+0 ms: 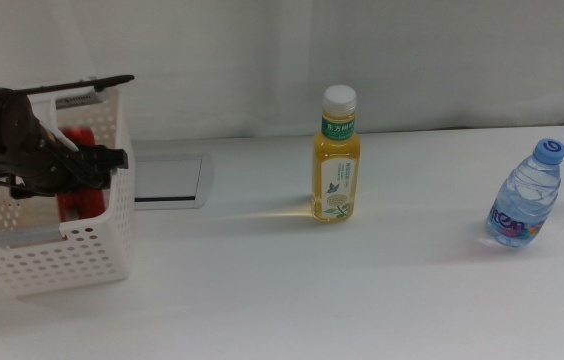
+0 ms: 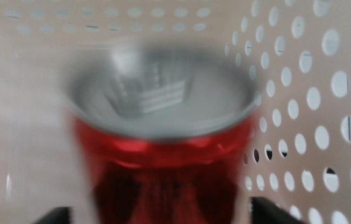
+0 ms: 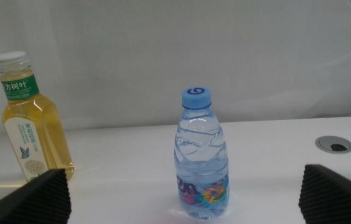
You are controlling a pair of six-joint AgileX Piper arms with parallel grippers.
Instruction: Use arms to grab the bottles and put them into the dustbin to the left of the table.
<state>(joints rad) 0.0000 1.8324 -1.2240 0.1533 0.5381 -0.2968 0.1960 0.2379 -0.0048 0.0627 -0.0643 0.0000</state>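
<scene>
From the overhead middle view, a large plain white tabletop (image 1: pixel 292 290) carries a white perforated plastic basket (image 1: pixel 67 255) at its left side, with a grey rectangular inset panel (image 1: pixel 167 180) just beside it. The black left arm reaches in from the left, and its dark two-jawed left gripper (image 1: pixel 87 170) sits inside the basket, where a red metal can (image 1: pixel 80 200) shows behind the jaws and through the basket's wall. Near the table's middle stands an upright bottle of yellow drink with a white cap and green-yellow label (image 1: pixel 336 160). Well apart from it, toward the right edge, a small clear water bottle with a blue cap (image 1: pixel 524 200) stands leaning slightly. In the left wrist view, the red can (image 2: pixel 163 155) fills the picture, blurred, its silver top facing the camera, with the basket's white holed walls (image 2: pixel 312 93) all around; only the tips of the jaws show at either side of the can, so whether they press on it cannot be told. In the right wrist view, the right gripper (image 3: pixel 188 193) has its dark jaws spread wide apart, the water bottle (image 3: pixel 201 155) upright between and beyond them, and the yellow-drink bottle (image 3: pixel 32 124) off to one side on the table (image 3: pixel 275 143).
</scene>
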